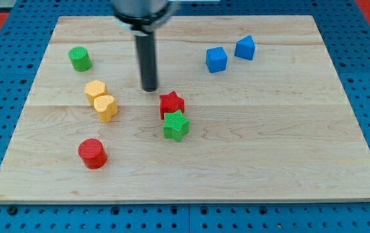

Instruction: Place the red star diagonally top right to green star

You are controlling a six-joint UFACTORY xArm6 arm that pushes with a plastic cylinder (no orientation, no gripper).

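The red star (171,103) lies near the board's middle, touching the green star (176,125) just below it, slightly to the view's left of it. My tip (150,88) rests on the board just up and to the left of the red star, a small gap apart from it. The dark rod rises from the tip to the view's top edge.
A green cylinder (80,58) sits at the upper left. Two yellow blocks (96,90) (106,107) touch each other left of the tip. A red cylinder (92,153) lies at the lower left. Two blue blocks (216,59) (245,48) sit at the upper right. The wooden board (288,142) lies on a blue pegboard.
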